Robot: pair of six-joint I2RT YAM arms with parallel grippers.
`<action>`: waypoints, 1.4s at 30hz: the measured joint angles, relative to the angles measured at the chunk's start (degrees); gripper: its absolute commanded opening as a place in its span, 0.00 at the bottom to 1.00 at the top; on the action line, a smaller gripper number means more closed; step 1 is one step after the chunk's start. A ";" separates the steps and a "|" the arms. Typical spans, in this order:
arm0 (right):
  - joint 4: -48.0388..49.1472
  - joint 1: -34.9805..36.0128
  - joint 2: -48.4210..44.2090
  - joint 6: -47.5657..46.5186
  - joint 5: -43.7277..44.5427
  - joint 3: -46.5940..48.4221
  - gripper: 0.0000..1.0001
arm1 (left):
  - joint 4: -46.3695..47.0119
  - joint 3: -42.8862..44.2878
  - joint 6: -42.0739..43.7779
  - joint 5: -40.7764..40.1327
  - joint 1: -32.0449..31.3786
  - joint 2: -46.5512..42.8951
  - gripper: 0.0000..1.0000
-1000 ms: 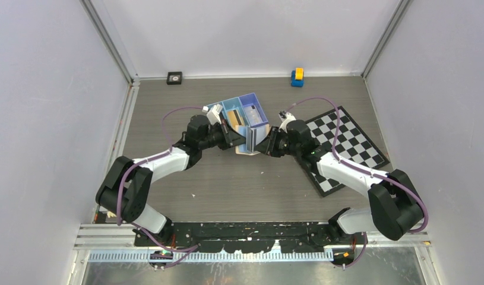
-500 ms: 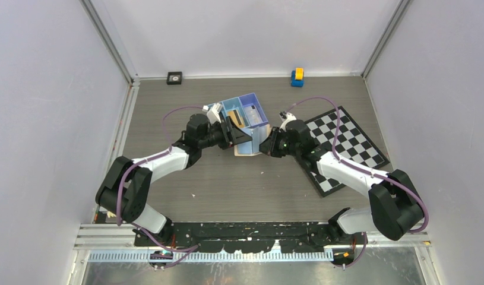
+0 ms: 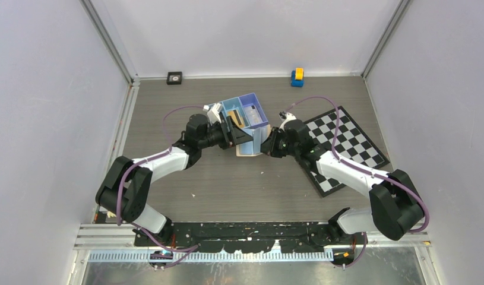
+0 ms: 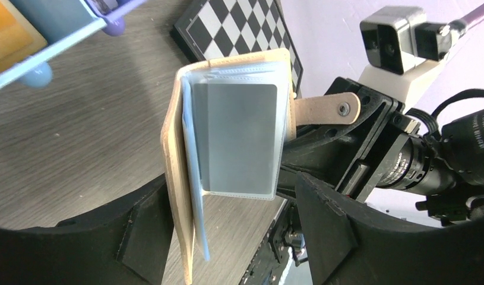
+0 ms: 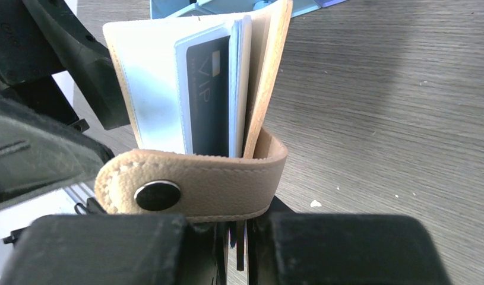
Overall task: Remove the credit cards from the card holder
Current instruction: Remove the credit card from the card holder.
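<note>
Beside the blue tray (image 3: 255, 97), right end effector (image 3: 263, 144) pinches the card holder (image 4: 173, 166), presenting cards (image 4: 239, 139) to the wide-open left end effector (image 3: 240, 137).

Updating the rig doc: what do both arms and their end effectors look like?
Left arm and right arm: white link shells, bulky black joints, and a purple cable looping along each. Left end effector and right end effector: black, with two blocky angular fingers. The right wrist carries a dark camera on a white mount, and its black housing has white lettering.
</note>
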 measured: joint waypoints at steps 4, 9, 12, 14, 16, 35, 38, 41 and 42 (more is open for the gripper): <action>-3.45 1.68 0.17 -0.85 2.93 2.14 0.00 | -0.92 0.85 1.14 0.02 -1.90 0.22 0.73; -5.46 3.26 0.66 -2.01 5.22 3.28 0.00 | -2.60 2.21 2.84 -0.24 -3.34 0.37 0.74; -7.08 4.66 1.64 -3.02 7.02 4.57 0.01 | -5.35 3.30 4.07 -1.33 -3.91 0.83 0.68; -8.15 5.88 2.27 -3.63 8.61 5.44 0.00 | -6.99 3.85 4.59 -2.27 -4.13 1.18 0.65; -8.63 6.95 2.38 -4.28 10.12 5.75 0.01 | -9.03 4.26 5.03 -3.39 -4.20 1.33 0.62; -6.08 2.73 2.21 -2.38 5.97 4.70 0.01 | -8.48 3.30 1.44 -3.28 0.42 2.47 0.31; -5.11 1.40 2.21 -1.42 4.20 4.09 0.01 | -6.78 2.97 0.70 -2.62 0.72 2.51 0.20; -4.04 0.52 2.14 -0.74 2.78 3.61 0.00 | -5.66 2.32 -0.15 -2.38 1.09 2.51 0.09; -3.85 0.39 2.10 -0.55 2.45 3.45 0.00 | -5.57 2.21 -0.13 -2.36 1.20 2.51 0.06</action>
